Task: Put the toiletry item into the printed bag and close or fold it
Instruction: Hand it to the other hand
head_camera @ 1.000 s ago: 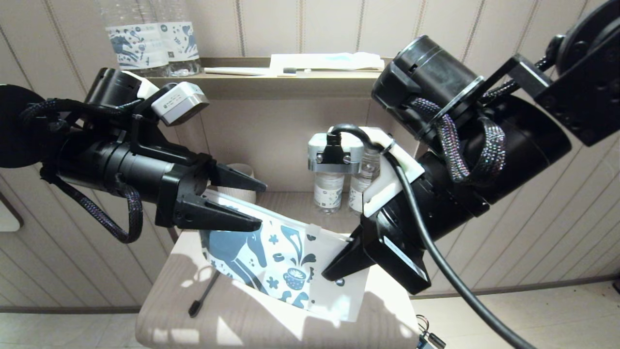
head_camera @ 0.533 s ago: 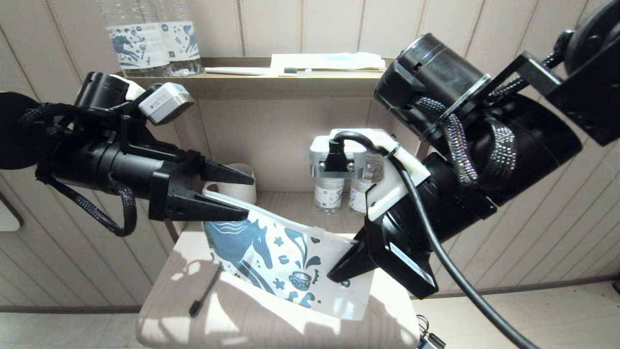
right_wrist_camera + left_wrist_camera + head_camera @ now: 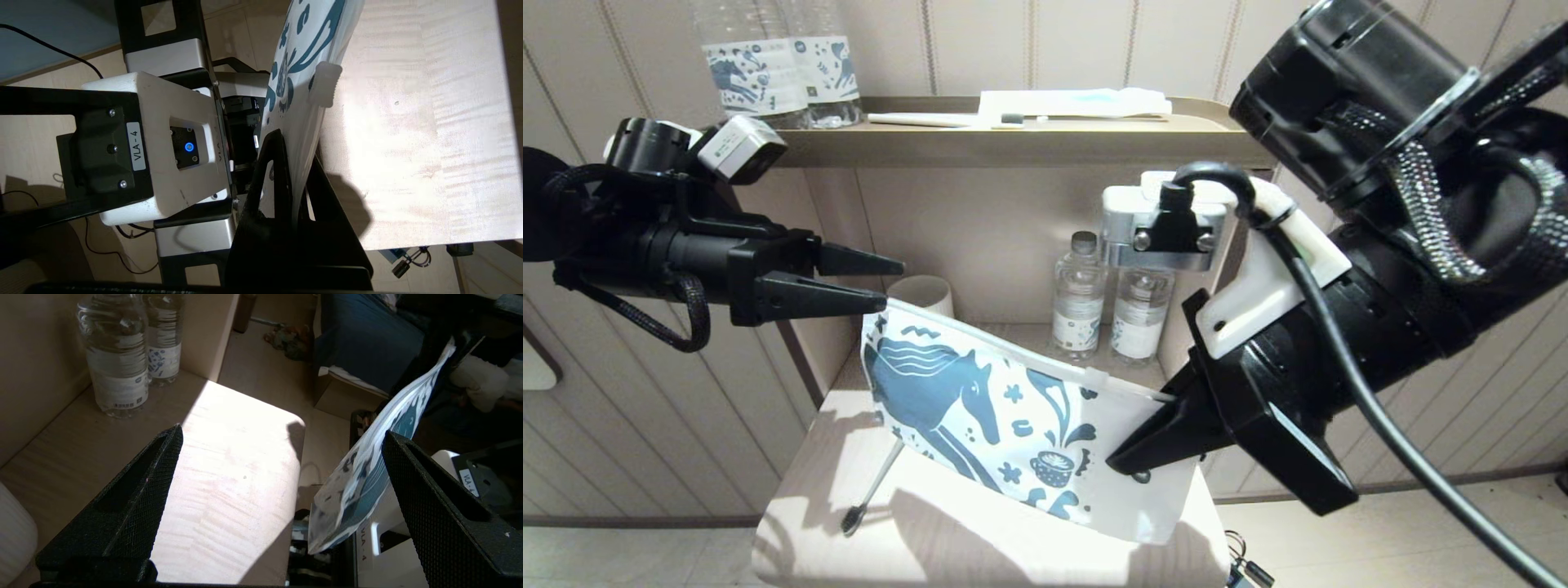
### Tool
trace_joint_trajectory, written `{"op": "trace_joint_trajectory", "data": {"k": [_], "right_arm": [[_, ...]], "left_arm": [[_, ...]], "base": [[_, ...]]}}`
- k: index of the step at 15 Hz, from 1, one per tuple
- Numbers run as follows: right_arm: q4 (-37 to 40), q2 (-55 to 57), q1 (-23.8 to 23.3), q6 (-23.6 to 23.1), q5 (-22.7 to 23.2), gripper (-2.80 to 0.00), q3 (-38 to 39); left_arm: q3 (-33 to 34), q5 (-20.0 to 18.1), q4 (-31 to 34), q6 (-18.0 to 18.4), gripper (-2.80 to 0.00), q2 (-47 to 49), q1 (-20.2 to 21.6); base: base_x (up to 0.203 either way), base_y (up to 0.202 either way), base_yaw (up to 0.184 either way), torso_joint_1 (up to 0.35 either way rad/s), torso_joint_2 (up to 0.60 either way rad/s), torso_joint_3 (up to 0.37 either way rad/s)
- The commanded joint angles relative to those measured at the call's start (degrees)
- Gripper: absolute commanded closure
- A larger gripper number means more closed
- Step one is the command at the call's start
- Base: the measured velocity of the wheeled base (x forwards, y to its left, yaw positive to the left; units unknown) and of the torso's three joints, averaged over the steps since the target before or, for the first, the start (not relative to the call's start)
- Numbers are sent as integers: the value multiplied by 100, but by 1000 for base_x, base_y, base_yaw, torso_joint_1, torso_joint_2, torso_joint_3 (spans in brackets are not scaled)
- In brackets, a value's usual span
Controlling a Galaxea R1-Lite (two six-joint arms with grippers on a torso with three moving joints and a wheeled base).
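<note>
The printed bag (image 3: 1013, 425), white with a dark-blue horse, hangs tilted above the small table (image 3: 980, 547). My right gripper (image 3: 1117, 464) is shut on its right end, with the bag (image 3: 302, 61) pinched between the fingers just behind the zip slider (image 3: 325, 83). My left gripper (image 3: 894, 284) is open at the bag's upper left corner. That end of the bag (image 3: 380, 457) hangs loose beside one finger of the left gripper (image 3: 282, 433). The toiletry item (image 3: 872, 486), a slim toothbrush with a dark head, lies on the table, its handle partly under the bag.
Two small bottles (image 3: 1078, 302) and a pale cup (image 3: 923, 294) stand at the back of the lower shelf. The upper shelf (image 3: 1013, 143) holds horse-labelled bottles (image 3: 768, 73), a white toothbrush (image 3: 931, 120) and a flat packet (image 3: 1078, 102).
My right gripper has lifted the bag up and to the right. My left gripper has drawn back left and upward, staying open. The toothbrush has stayed on the table.
</note>
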Motion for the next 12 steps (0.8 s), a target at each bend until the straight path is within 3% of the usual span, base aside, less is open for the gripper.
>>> {"op": "trace_joint_trajectory", "data": {"k": [1,6,12], "right_arm": [[7,-81,0,-15,58,0,1],[-96,-10,-27,-15,296,0,1],[-260,128,-68,-13,631,0,45]], "left_arm": [[30,-51,20,23,-280,118,34],[321,-69,12,44,-280,-13,-197],[483,-489,48,24,-280,-261,-353]], "base": [[0,0,0,0,0,0],[0,0,0,0,0,0],[0,0,0,0,0,0]]}}
